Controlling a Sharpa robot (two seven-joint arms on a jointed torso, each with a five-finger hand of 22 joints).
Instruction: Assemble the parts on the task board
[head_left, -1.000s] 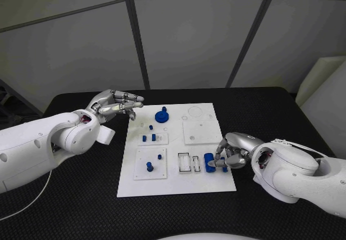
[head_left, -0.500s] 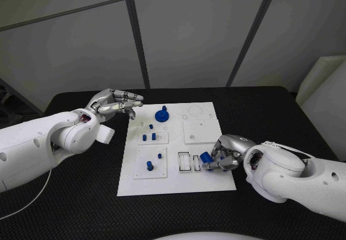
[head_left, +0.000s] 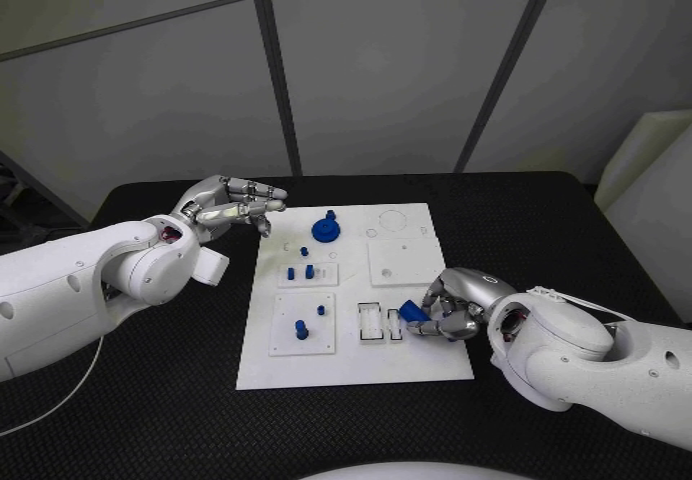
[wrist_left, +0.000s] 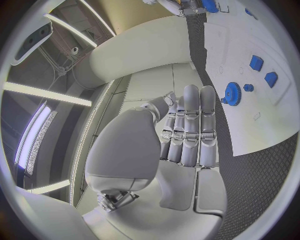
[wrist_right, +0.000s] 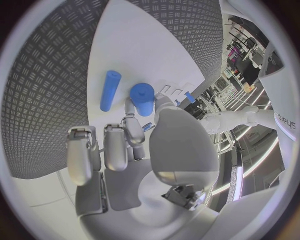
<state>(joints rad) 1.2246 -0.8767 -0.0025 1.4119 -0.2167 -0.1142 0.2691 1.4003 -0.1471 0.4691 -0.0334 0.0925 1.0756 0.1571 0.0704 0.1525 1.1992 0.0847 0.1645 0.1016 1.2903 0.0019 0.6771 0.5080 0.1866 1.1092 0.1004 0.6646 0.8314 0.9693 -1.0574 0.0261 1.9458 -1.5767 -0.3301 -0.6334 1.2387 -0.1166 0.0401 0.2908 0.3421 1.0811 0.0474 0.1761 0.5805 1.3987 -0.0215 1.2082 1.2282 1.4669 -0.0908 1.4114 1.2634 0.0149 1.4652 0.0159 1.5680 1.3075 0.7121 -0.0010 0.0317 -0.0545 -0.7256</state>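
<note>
My right hand (head_left: 450, 305) pinches a short blue cylinder (head_left: 413, 312), which a moment ago lay near the right edge of the task board (head_left: 353, 365); I have carried it inward to the slotted holder (head_left: 381, 323), so seating comes next, I judge. A second, longer blue rod (wrist_right: 110, 90) lies loose beside it. My left hand (head_left: 231, 212) hovers empty, fingers loosely extended, off the board's far left corner over the bench (head_left: 159, 400), near the blue gear (head_left: 326, 232).

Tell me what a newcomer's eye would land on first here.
The right hand, at the white task board's near right corner, holds a blue cylinder beside two narrow slots. A blue gear stands out at the board's far end, near the raised, empty left hand.
</note>
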